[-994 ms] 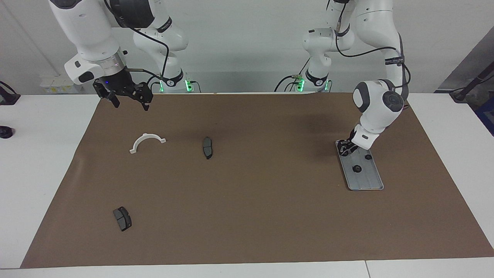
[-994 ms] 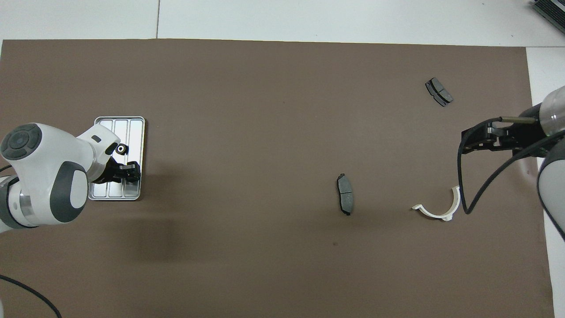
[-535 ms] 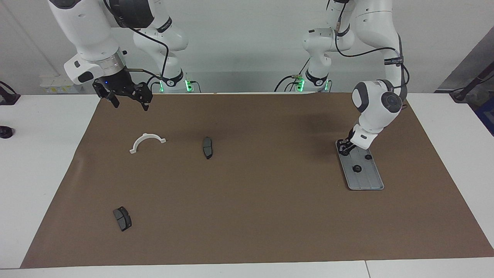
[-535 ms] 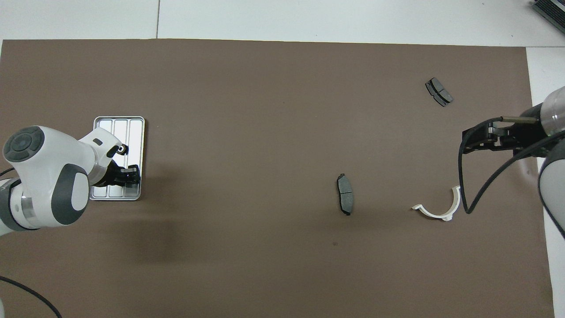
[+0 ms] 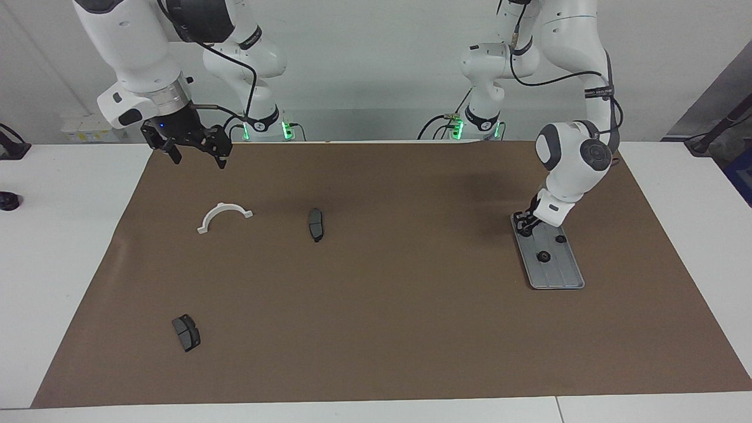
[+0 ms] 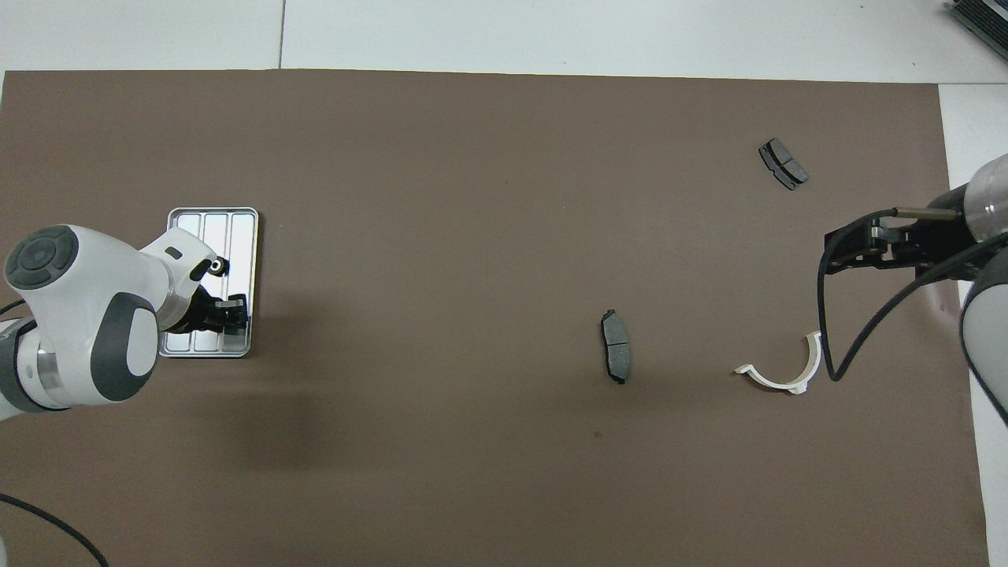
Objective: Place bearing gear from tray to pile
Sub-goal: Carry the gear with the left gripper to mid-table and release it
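**Brown mat, tray at one end, loose parts at the other**

Brown matting covers most of the white worktop (image 5: pixel 35 247). Toward the left arm's end sits the tray (image 5: pixel 558 273), silver-grey and ridged, its long side running away from the robots. Two small dark bearing gears lie in it: one gear (image 5: pixel 544 256) near the middle, another gear (image 5: pixel 560 238) beside the rim and nearer the robots.

Down at the tray's robot-side end is the left gripper (image 5: pixel 524 224), its fingertips low at the corner there. From the pictures I cannot tell how far its jaws stand apart, nor whether anything is between them — the wrist hides much of it from above.

Well apart, toward the right arm's end, lies the pile: a white half-ring bracket (image 5: pixel 223 215), a dark brake pad (image 5: pixel 316 224) beside it nearer the mat's middle, and a second brake pad (image 5: pixel 186 332) close to the edge farthest from the robots.

Over the mat's robot-side corner at that end hangs the right gripper (image 5: pixel 197 154) — jaws wide, holding nothing, the arm waiting.
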`<state>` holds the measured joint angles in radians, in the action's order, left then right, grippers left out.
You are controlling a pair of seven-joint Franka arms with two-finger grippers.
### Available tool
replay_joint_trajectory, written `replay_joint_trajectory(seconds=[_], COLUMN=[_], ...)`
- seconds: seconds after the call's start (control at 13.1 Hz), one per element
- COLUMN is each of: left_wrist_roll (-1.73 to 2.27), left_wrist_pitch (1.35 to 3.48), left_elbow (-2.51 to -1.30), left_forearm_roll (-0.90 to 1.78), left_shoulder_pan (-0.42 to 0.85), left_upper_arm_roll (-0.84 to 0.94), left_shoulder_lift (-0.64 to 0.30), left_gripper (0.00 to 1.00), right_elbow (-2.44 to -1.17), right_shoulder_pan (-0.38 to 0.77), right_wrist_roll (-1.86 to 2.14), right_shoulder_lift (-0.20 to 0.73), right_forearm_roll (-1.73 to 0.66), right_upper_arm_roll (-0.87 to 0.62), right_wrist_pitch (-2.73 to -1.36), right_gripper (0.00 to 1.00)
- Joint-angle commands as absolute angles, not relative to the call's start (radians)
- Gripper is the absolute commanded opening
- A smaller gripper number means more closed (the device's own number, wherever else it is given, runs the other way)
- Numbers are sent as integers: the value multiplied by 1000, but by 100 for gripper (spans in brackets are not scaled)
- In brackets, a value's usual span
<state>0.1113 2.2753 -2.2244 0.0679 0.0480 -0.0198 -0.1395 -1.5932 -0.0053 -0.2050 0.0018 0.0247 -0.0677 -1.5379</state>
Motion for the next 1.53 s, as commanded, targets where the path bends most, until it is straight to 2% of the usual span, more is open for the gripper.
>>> replay_joint_trajectory(seconds=[0.0, 0.15, 0.31, 0.76, 0.92, 1.07, 1.15, 1.22, 1.3, 1.38, 1.45], left_wrist_roll=[121, 127, 203, 414, 448, 469, 468, 465, 462, 459, 459], left_wrist_pitch=[2199, 2128, 2135, 2278, 2318, 2368, 2368, 2368, 2378, 2378, 2369], left_elbow=[-2137, -2022, -1980, -1991, -1984, -1982, -1982, -1982, -1980, -1973, -1958], left_forearm_roll=[78, 141, 170, 170, 164, 157, 125, 89, 83, 83, 83], left_shoulder_pan=[60, 95, 168, 492, 578, 620, 632, 641, 641, 641, 629], left_upper_arm_roll=[-20, -9, -8, -9, -12, -14, -14, -12, -11, -12, -12], left_shoulder_lift=[-147, -181, -196, -213, -265, -301, -301, -301, -304, -307, -307], left_gripper=[9, 9, 9, 9, 9, 10, 14, 40, 76, 96, 100], right_elbow=[-1600, -1600, -1601, -1601, -1606, -1606, -1606, -1606, -1606, -1608, -1612], right_shoulder_pan=[-11, -11, -11, -11, -11, -9, -9, -8, -8, -8, -5], right_wrist_roll=[-175, -175, -175, -173, -172, -172, -172, -170, -170, -170, -172], right_shoulder_lift=[-6, -6, -6, -6, -6, -6, -6, -6, -6, -6, -6], right_forearm_roll=[8, 8, 8, 8, 8, 8, 8, 8, 8, 8, 8], right_upper_arm_roll=[-71, -71, -71, -71, -71, -71, -71, -71, -72, -72, -72], right_wrist_pitch=[-1552, -1552, -1554, -1554, -1565, -1568, -1568, -1569, -1572, -1581, -1591], right_gripper=[100, 100, 100, 100, 100, 100, 100, 100, 100, 100, 100])
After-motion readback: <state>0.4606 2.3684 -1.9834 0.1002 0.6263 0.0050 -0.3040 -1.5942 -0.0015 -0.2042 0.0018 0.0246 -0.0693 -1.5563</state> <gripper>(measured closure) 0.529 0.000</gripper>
